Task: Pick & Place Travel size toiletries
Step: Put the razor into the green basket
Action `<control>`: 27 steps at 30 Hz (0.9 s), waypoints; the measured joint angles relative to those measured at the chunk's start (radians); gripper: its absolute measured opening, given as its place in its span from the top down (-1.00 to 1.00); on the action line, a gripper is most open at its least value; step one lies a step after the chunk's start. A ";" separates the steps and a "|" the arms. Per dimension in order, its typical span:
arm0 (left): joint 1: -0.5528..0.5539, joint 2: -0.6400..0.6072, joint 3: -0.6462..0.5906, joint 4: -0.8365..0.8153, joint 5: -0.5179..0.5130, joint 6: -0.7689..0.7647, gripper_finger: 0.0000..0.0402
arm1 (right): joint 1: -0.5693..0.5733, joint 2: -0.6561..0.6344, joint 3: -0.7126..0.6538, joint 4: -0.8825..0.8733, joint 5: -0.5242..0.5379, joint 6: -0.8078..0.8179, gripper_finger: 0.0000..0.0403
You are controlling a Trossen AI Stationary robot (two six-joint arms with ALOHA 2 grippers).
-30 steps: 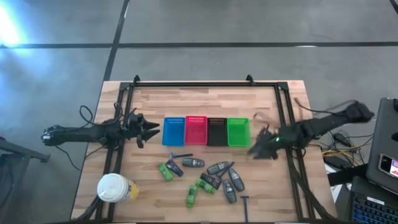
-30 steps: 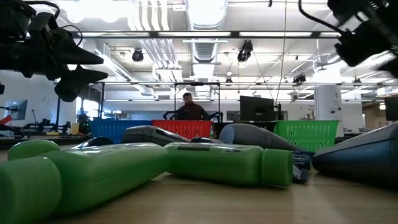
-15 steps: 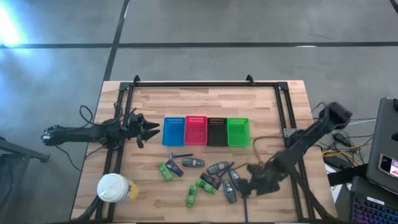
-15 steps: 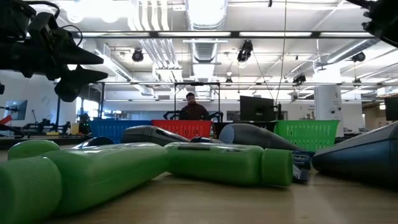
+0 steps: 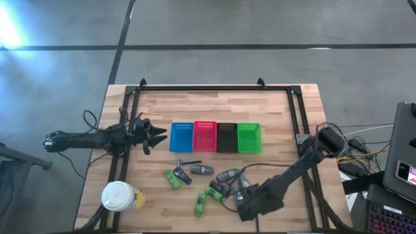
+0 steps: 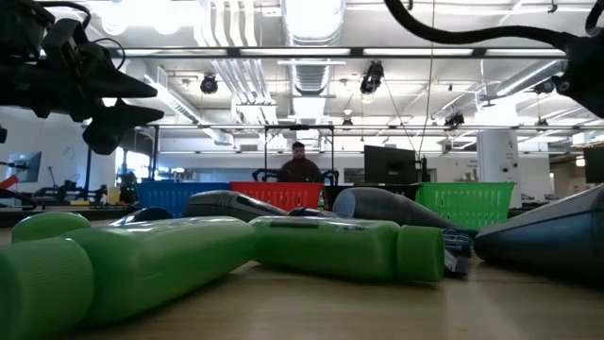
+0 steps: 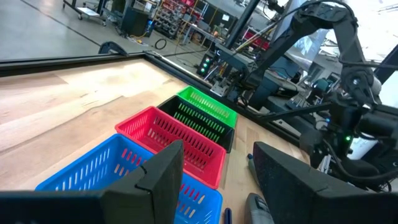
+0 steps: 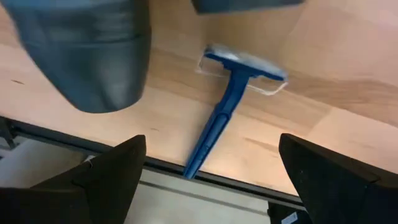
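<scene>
The toiletries lie scattered on the near half of the table: green bottles (image 5: 173, 179) (image 5: 200, 207), grey oval tubes (image 5: 202, 170) (image 5: 227, 175) and a thin dark stick (image 5: 188, 162). My right gripper (image 5: 247, 209) is open and low over the near edge. In its wrist view a blue razor (image 8: 230, 106) lies flat on the wood between the spread fingers (image 8: 112, 180), untouched, with a grey tube (image 8: 87, 56) beside it. My left gripper (image 5: 159, 136) hovers open just left of the blue basket (image 5: 182, 137).
Four slotted baskets stand in a row mid-table: blue, red (image 5: 204, 136), black (image 5: 226, 138) and green (image 5: 249, 138). A white-lidded cup (image 5: 119, 196) stands at the near left corner. The table's near edge (image 8: 186, 171) runs just beyond the razor handle. A person (image 6: 299, 165) sits in the room behind.
My right arm has swung from beside the green basket toward the near edge and leftward, coming down over the razor by the cluster of toiletries. The left arm has kept still. No item has moved.
</scene>
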 joint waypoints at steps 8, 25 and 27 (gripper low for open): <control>0.000 0.000 0.000 0.000 0.000 0.000 0.01 | 0.026 0.063 -0.004 0.002 -0.003 -0.013 -0.59; 0.000 0.000 0.000 0.000 0.000 0.000 0.01 | 0.031 0.076 -0.005 -0.006 -0.014 -0.010 0.53; 0.000 0.000 0.000 0.000 0.000 0.000 0.01 | 0.031 0.076 -0.004 -0.003 -0.011 -0.014 0.65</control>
